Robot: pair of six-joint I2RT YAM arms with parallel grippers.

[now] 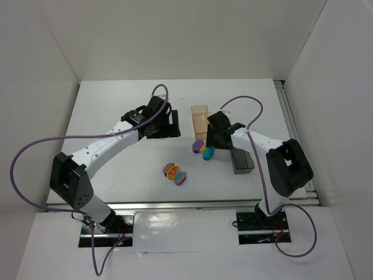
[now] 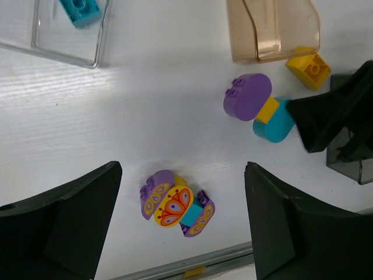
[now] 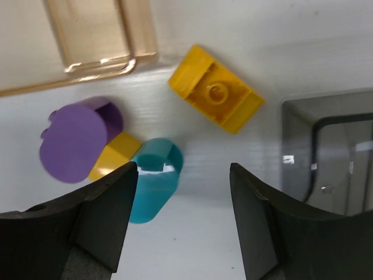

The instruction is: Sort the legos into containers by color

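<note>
Left gripper [image 2: 183, 175]: middle left of the overhead view; its two dark fingers are spread wide, with nothing between them.
Clear tray [image 2: 100, 41]: upper left corner of the left wrist view, flat on the white table [image 2: 145, 105].
Lone teal brick [image 2: 78, 10]: inside the clear tray, at the top edge of that view.
Butterfly bricks [image 2: 176, 205]: bottom centre of the left wrist view, on the table; purple, orange-yellow and teal pieces joined together, printed with a butterfly.
Tan box [image 2: 274, 32]: top right of the left wrist view, see-through and open.
Row of three [image 2: 262, 111]: just below the tan box; a purple brick [image 3: 76, 140], a small yellow piece [image 3: 113, 154] and a teal piece [image 3: 152, 178] touching in a slanted line.
Right gripper [image 3: 182, 172]: right of centre in the overhead view, above that row; fingers apart, pinching nothing; one fingertip overlaps the teal piece.
Yellow brick [image 3: 215, 96]: upper centre of the right wrist view, alone, near the tan box's corner.
Grey box [image 3: 291, 140]: right edge of the right wrist view, dark and see-through.
</note>
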